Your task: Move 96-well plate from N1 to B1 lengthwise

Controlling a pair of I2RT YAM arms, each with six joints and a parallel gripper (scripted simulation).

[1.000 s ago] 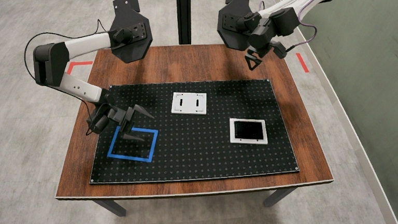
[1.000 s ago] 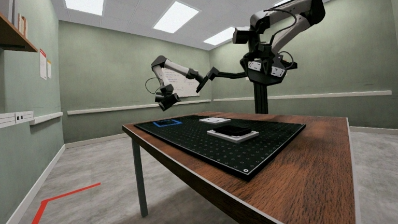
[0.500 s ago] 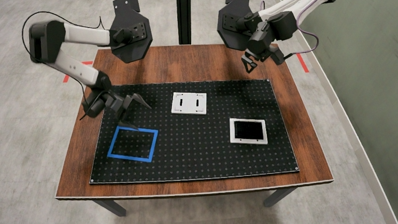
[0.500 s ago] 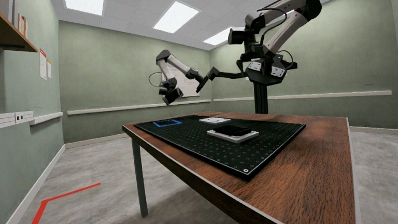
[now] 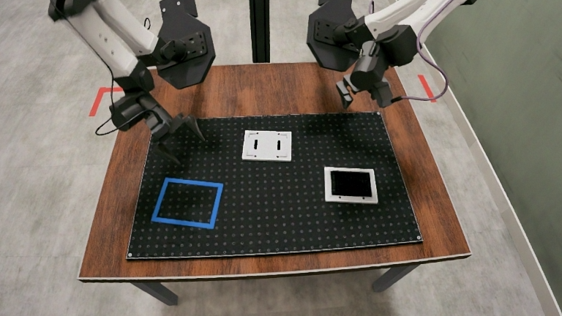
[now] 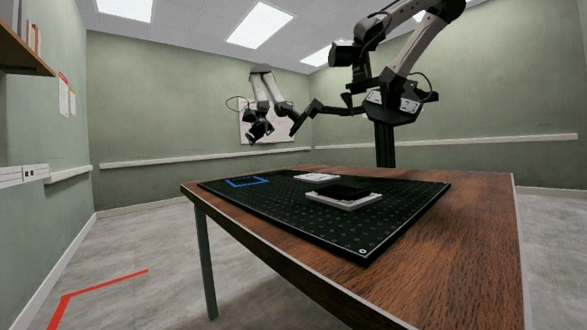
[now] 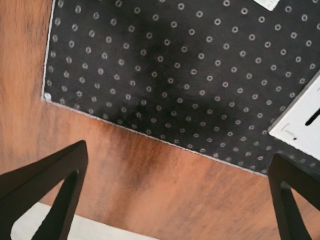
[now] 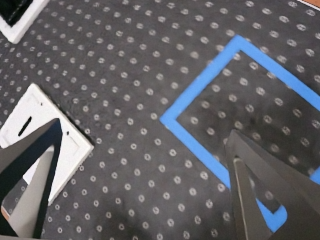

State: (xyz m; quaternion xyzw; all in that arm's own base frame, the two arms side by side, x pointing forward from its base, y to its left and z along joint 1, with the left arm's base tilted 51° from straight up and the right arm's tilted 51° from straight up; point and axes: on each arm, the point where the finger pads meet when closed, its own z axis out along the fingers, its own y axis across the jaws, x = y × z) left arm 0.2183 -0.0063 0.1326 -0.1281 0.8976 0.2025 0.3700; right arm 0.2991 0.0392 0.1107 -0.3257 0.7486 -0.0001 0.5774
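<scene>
The black 96-well plate (image 5: 351, 183) (image 6: 342, 191) (image 8: 12, 10) sits in the white nest N1 (image 5: 350, 200) (image 6: 348, 208) (image 8: 21, 31), whose corner (image 7: 268, 3) shows at the top of the left wrist view. The blue taped outline B1 (image 5: 195, 181) (image 6: 248, 183) (image 8: 201, 80) has nothing inside it. My left gripper (image 5: 364, 104) (image 7: 179, 157) is open and empty, high near the table's arm-side edge, away from the plate. My right gripper (image 5: 191, 151) (image 8: 147, 132) is open and empty, above the board on the arms' side of B1.
A second white nest (image 5: 266, 153) (image 6: 316, 177) (image 7: 301, 125) (image 8: 65, 165), empty with two dark slots, stands between N1 and B1, nearer the arms. The black perforated board (image 5: 269, 221) (image 6: 303, 214) lies on the wooden table (image 5: 257, 88) (image 6: 467, 240).
</scene>
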